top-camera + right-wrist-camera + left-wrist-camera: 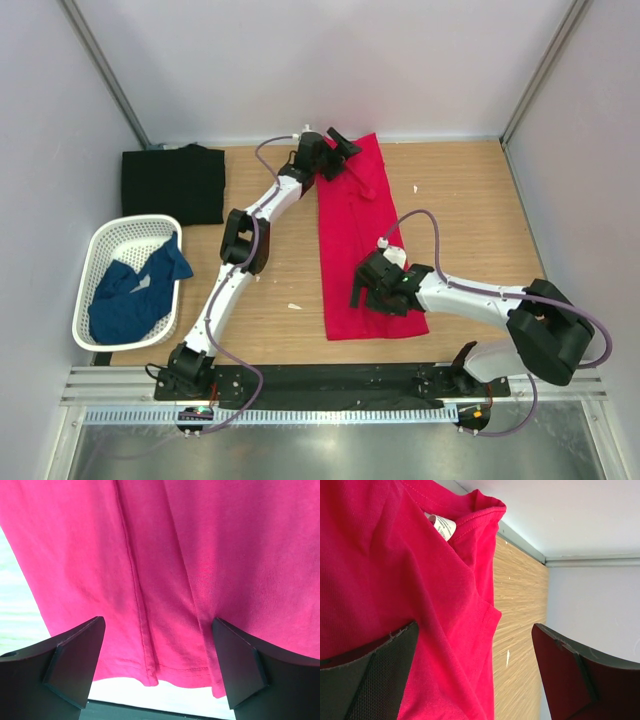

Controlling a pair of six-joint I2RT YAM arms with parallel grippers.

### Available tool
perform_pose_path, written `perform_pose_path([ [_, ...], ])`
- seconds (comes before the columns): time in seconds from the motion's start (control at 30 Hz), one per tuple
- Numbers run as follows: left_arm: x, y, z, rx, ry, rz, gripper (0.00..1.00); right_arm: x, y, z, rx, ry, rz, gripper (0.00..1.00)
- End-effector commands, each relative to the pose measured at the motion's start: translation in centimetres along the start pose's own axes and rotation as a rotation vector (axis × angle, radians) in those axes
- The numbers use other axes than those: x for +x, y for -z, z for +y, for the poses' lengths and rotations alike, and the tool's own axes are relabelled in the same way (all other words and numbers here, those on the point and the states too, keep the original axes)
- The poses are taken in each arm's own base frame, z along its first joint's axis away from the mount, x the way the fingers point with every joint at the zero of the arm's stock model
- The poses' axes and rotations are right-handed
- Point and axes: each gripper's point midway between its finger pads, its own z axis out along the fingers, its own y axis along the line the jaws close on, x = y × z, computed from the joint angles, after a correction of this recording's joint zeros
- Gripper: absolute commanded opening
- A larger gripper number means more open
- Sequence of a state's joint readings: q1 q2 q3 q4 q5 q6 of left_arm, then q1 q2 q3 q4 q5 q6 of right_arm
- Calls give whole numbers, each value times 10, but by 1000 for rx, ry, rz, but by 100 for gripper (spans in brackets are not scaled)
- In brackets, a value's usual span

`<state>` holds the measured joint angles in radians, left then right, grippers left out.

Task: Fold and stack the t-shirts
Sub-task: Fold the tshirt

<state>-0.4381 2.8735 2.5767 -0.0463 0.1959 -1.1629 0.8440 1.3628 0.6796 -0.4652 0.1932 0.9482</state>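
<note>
The red t-shirt [355, 235] lies folded into a long strip from the back wall almost to the front edge of the table. My left gripper [338, 150] is open over its far collar end. In the left wrist view [475, 675] the cloth [395, 580] and its white neck label [442, 526] lie between and beside the fingers. My right gripper [385, 290] is open over the near hem [165, 667], with the jaws wide above the cloth. The black t-shirt [172, 185] lies folded at the back left. The dark blue t-shirt [135, 295] is crumpled in the basket.
A white mesh basket [105, 245] stands at the left edge of the wooden table [470, 220]. White walls close in the back and both sides. A metal rail [330, 385] with the arm bases runs along the front. Small white scraps [294, 306] lie on the wood.
</note>
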Motion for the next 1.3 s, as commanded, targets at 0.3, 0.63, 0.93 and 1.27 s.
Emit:
perform_pose_path([
  [0.3, 5, 12, -9, -9, -150, 54, 98, 35, 7, 4, 9, 4, 130, 90],
  [0.63, -60, 104, -142, 120, -426, -55, 100, -70, 67, 43, 17, 89, -119, 90],
  [0.93, -23, 214, -136, -63, -444, 15, 99, -176, 102, -57, 76, -105, -330, 90],
  [1.27, 166, 318, -78, -195, -192, 146, 80, -227, 56, -117, 68, -264, -357, 90],
])
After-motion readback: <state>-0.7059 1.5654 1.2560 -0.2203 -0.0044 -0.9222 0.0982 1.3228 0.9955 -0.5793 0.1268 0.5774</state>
